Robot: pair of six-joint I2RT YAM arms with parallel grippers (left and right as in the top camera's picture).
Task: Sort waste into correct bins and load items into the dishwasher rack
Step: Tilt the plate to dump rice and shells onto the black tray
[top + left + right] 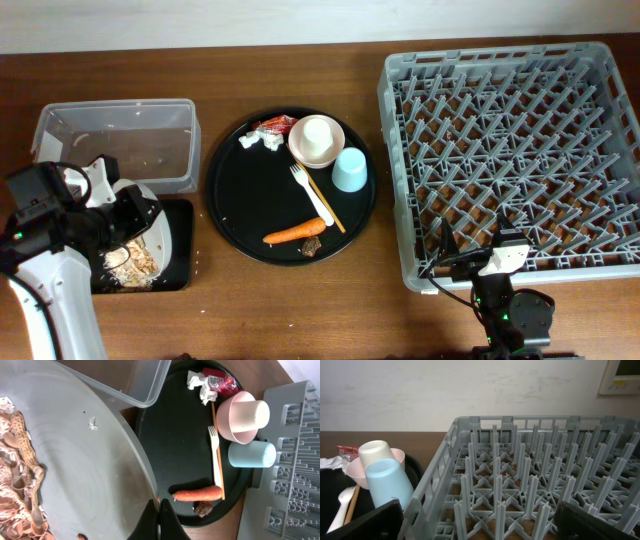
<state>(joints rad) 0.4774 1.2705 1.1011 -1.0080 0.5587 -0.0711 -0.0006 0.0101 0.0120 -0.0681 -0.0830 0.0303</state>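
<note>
Overhead, at lower left, the left arm [45, 270] is covering much of the plate [152, 225] and part of the black bin [178, 240]. The right arm [505, 305] is running off the bottom edge. The scrap [311, 246] beside the carrot [293, 234] is showing too small to identify. In the left wrist view the plate is overrunning the left and bottom edges, and the left gripper [158, 519] (dark, bottom centre) is being cropped there. In the right wrist view the fingers [365, 522] of the right gripper [479, 531] are blurring in the lower corners.
</note>
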